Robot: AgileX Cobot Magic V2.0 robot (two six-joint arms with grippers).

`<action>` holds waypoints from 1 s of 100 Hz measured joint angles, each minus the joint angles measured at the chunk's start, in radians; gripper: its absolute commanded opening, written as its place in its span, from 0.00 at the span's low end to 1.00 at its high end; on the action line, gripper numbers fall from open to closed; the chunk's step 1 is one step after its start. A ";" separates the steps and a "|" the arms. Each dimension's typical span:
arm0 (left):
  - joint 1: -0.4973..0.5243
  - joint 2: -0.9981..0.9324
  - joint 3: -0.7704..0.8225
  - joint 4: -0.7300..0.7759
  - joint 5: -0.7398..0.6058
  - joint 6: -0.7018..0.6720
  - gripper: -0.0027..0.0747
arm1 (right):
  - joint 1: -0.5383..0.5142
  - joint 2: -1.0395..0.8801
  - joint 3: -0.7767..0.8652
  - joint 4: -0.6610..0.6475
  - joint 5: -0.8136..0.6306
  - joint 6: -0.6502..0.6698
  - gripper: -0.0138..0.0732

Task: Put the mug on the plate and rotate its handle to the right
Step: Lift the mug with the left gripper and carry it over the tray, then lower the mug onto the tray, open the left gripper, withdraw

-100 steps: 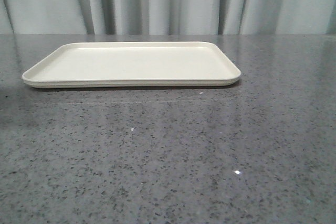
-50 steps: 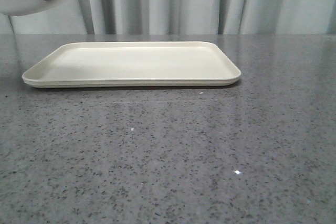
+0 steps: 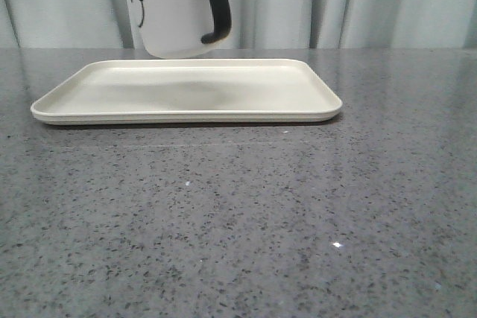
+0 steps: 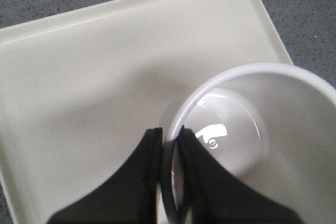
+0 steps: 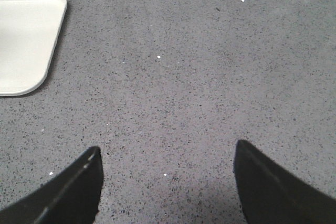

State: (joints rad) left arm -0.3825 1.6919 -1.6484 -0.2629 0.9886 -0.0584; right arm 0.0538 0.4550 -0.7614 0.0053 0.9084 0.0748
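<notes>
glossy ceramic-looking mug (image 3: 173, 16), shiny black handle (image 3: 213, 1); matt plate (image 3: 186, 91); speckled stone-look table (image 3: 238, 221).

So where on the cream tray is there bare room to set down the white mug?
The whole flat cream rectangular plate is bare from rim to rim, so any patch works. The white smiley mug, pinched at its rim by the left gripper, hangs above its middle. The grey speckled table is also bare. Nowhere is crowded.
</notes>
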 measured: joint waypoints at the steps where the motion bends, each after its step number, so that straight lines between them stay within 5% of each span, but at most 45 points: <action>1: -0.002 0.007 -0.005 0.005 0.002 -0.003 0.01 | 0.000 0.000 0.000 0.000 0.000 0.000 0.77; 100: -0.035 0.150 -0.048 0.058 0.022 -0.037 0.01 | 0.000 0.000 0.000 -0.005 -0.018 0.000 0.77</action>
State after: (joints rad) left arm -0.4175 1.8422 -1.6962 -0.2047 1.0106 -0.0958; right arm 0.0538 0.4550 -0.7614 0.0000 0.8901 0.0748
